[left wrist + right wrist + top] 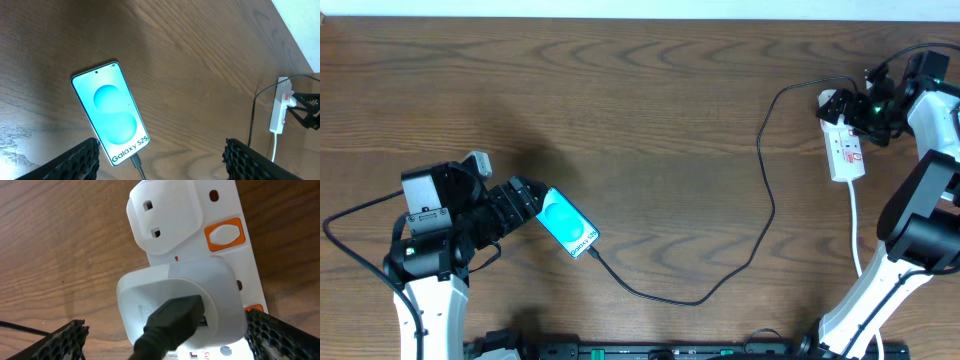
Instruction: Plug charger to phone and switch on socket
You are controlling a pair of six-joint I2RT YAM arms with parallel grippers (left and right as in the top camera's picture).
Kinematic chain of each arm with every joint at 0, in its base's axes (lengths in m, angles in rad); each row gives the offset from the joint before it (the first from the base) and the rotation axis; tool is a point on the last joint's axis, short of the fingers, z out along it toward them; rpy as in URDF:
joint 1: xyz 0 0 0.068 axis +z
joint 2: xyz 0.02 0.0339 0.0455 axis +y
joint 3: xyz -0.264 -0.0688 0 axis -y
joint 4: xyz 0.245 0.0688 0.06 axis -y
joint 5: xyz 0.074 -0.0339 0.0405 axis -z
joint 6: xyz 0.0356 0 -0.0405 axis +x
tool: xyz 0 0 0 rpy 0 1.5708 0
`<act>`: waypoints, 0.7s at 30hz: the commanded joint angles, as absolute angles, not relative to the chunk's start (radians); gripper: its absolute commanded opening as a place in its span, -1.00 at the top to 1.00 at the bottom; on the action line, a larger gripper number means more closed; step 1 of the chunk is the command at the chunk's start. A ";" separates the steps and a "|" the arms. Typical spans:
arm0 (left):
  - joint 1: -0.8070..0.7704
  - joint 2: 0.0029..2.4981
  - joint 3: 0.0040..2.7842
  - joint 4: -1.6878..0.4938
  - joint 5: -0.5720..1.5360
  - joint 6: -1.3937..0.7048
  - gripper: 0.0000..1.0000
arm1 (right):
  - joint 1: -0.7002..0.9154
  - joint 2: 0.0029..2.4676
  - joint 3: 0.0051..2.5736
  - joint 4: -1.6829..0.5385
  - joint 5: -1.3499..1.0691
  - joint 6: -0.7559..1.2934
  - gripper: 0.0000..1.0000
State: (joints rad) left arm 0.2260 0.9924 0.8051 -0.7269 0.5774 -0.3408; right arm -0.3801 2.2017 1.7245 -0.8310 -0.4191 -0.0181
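The phone lies face up on the table, its screen blue-cyan, and it also shows in the left wrist view. The charger's thin black cable runs from the phone's lower end, where its tip is plugged in, across to the socket. My left gripper is open high above the table, by the phone's upper end. At the socket the charger's black plug sits in a white adapter. My right gripper is open, a finger on each side of the adapter.
An orange switch is beside an empty white outlet on the strip. The strip's white cord runs down toward the right arm's base. The socket and right gripper show far off in the left wrist view.
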 commanded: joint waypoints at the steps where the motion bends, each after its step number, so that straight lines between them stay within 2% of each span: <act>1: 0.226 0.993 0.822 -0.731 0.587 -0.346 -0.61 | -0.320 2.213 1.686 -0.842 -0.493 0.007 -0.99; 12: 0.226 0.993 0.822 -0.744 0.587 -0.345 -0.61 | -0.284 2.213 1.673 -0.839 -0.488 0.031 -0.99; 21: 0.226 0.993 0.822 -0.744 0.587 -0.345 -0.61 | -0.284 2.213 1.495 -0.699 -0.530 0.067 -0.98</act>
State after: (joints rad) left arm 0.2260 0.9924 0.8051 -0.7403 0.5774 -0.3408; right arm -0.3416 2.1433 1.5982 -0.6811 -0.3542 0.0193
